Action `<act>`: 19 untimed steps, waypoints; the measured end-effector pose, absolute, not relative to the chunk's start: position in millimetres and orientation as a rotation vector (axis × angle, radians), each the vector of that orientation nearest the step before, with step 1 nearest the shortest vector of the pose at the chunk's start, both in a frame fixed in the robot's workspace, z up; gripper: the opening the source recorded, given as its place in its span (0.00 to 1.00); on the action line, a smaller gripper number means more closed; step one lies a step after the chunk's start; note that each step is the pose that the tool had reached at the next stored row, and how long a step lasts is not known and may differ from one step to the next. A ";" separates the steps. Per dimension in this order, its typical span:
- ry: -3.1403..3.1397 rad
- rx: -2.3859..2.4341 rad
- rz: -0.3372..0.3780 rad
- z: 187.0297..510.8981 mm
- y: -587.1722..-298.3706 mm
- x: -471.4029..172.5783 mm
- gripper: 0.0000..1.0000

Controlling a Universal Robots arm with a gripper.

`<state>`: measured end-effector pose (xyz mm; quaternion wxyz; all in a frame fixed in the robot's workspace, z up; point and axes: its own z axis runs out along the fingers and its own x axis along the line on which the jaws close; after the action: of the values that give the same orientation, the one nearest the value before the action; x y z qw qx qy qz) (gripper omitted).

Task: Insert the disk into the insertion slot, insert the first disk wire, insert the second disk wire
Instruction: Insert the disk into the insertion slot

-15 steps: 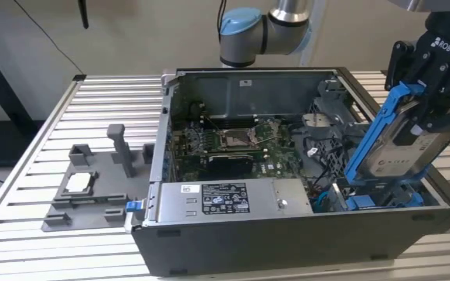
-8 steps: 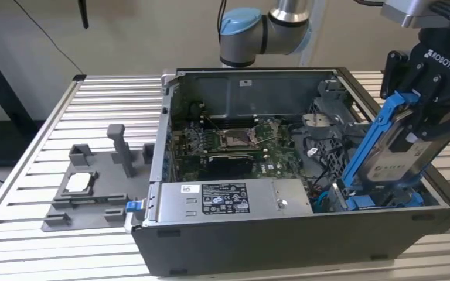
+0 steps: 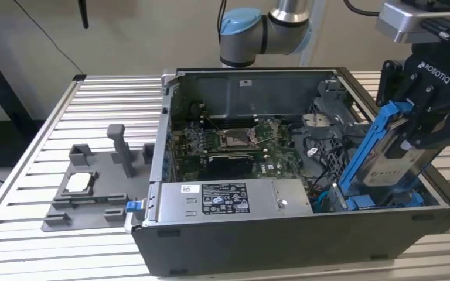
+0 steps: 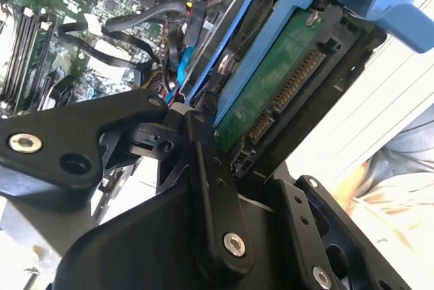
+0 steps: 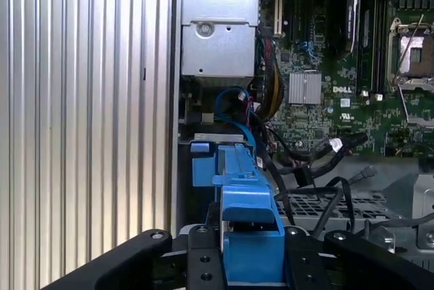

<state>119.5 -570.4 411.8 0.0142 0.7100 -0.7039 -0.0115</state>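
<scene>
We had the claw (image 3: 422,132) clamped on the tilted disk (image 3: 388,165) over the slot (image 3: 363,202); that tilt could've jammed it or snagged cables (image 5: 319,159).

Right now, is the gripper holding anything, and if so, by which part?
Yes. The gripper holds the disk by its upper part, with the jaws shut across it. The disk's lower end tilts down into the open computer case.
</scene>
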 end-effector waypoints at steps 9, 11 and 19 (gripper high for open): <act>-2.193 2.212 -0.038 396.4 -570.3 119.5 0.32; -2.193 2.212 -0.038 392.9 -570.3 119.5 0.32; -2.193 2.212 -0.038 378.2 -570.4 119.5 0.32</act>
<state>119.5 -570.4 378.2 0.0133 0.7101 -0.7038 -0.0123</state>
